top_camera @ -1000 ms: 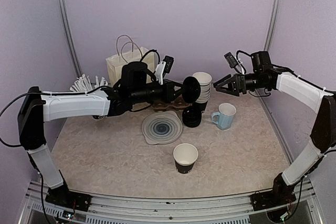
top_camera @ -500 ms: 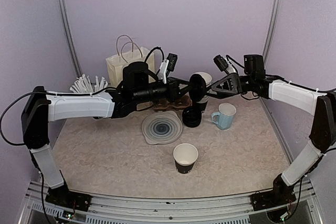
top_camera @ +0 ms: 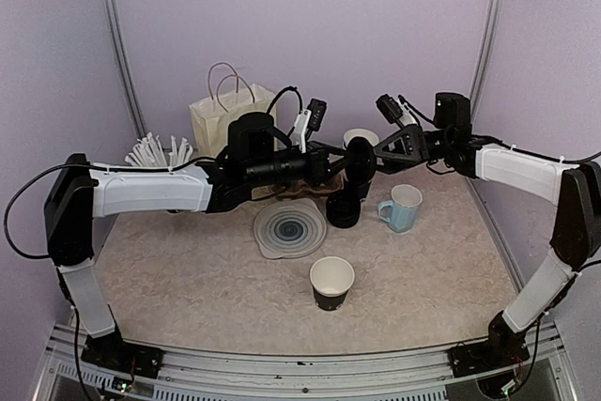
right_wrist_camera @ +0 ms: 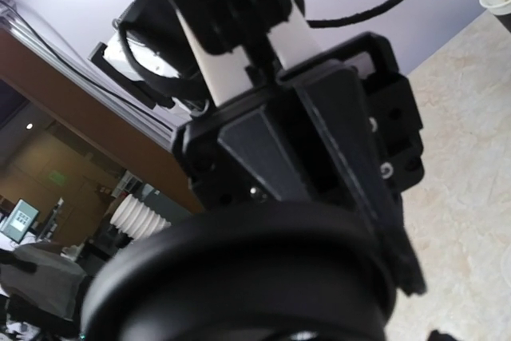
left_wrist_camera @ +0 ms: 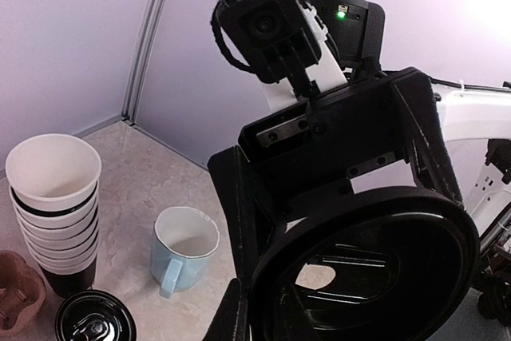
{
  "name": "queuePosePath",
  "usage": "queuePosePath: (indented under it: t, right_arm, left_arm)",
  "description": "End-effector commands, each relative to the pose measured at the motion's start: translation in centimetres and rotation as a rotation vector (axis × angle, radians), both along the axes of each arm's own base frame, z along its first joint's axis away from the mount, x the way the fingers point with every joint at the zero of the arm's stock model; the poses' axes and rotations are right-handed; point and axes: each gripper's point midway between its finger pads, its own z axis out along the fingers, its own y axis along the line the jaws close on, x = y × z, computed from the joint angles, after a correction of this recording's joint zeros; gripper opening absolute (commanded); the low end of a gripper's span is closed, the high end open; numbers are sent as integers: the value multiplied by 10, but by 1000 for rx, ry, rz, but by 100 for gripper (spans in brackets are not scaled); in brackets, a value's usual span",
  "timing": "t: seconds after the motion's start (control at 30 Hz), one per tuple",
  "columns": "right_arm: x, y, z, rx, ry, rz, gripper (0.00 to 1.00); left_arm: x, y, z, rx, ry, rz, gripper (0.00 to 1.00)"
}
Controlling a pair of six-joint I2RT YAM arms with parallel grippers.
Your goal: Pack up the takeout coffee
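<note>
In the top view, a black lid [top_camera: 362, 159] is held in the air above the back of the bench [top_camera: 188, 269], gripped on edge by the left gripper [top_camera: 343, 164]. The right gripper [top_camera: 380, 150] is brought up to the lid from the opposite side, with its fingers spread wide. The black paper cup [top_camera: 331, 284] is seen upright and uncovered near the front middle of the bench, well apart from both grippers. A light blue mug [top_camera: 402, 208], a stack of paper cups [top_camera: 360, 137] and a paper bag [top_camera: 221, 115] are set further back.

In the left wrist view, the lower right is filled by the lid [left_wrist_camera: 375, 277]. One finger of the right gripper is seen on each side of its rim; whether the rim is pressed cannot be told. The mug [left_wrist_camera: 185, 245] is seen below on the bench.

In the right wrist view, the lid's rim [right_wrist_camera: 239, 277] is shown along the bottom, with the left gripper closed onto it from above.
</note>
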Motion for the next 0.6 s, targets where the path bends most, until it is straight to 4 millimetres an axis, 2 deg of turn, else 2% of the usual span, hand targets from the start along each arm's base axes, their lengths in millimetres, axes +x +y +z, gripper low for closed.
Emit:
queuePosePath:
  t: [0.0, 0.27, 0.57]
  right_arm:
    - [-3, 2, -5, 3, 30, 32, 90]
    - [-11, 1, -7, 7, 50, 66, 90]
    - [-19, 2, -7, 13, 44, 93, 65]
  left_arm:
    - [-6, -7, 13, -33, -31, -29, 9]
    - [-4, -10, 13, -42, -24, -30, 11]
    - [-1, -17, 5, -28, -8, -24, 17]
